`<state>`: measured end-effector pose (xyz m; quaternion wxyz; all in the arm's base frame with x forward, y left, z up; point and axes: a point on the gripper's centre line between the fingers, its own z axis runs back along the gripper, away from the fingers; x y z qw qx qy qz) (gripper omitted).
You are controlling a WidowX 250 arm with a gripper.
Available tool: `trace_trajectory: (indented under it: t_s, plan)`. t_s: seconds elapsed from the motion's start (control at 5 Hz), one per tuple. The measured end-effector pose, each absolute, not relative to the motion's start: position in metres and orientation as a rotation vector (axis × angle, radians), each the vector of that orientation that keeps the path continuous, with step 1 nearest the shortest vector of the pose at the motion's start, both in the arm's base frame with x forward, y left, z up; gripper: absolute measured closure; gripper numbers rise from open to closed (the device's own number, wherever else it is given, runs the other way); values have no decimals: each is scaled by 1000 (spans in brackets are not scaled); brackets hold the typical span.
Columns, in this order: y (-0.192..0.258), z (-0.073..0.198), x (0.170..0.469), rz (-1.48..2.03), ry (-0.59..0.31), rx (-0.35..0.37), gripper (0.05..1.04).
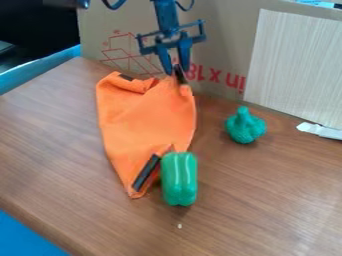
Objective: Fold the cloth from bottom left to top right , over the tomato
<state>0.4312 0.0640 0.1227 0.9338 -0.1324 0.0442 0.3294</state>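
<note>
The orange fabric cloth with black edge strips (143, 117) lies rumpled on the brown wooden counter (60, 150), its raised far corner pinched between the fingers of the blue gripper (176, 71). A glossy green pepper (179, 179) sits by its near end; rightward stands a bumpy green toy vegetable (245, 126).

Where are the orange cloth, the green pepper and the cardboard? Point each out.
Orange cloth (143, 119): camera view, middle of its fabric.
Green pepper (179, 179): camera view, middle of its body.
Cardboard (224, 45): camera view, its front.

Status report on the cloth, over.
End effector at top of orange cloth, grip unclear. Cloth rumpled. Green pepper at its lower right, possible obstacle.
</note>
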Motion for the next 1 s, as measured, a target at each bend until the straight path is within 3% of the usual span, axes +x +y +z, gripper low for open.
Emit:
trace_trajectory:
  t_s: [0.2,0.4,0.6,1.0]
  plan:
    - [62,129,431,618,61,-283,272]
    - [59,152,425,486,-4,-303,90]
    - [66,184,414,339,-86,-306,82]
    - [109,251,368,-17,-228,-145,82]
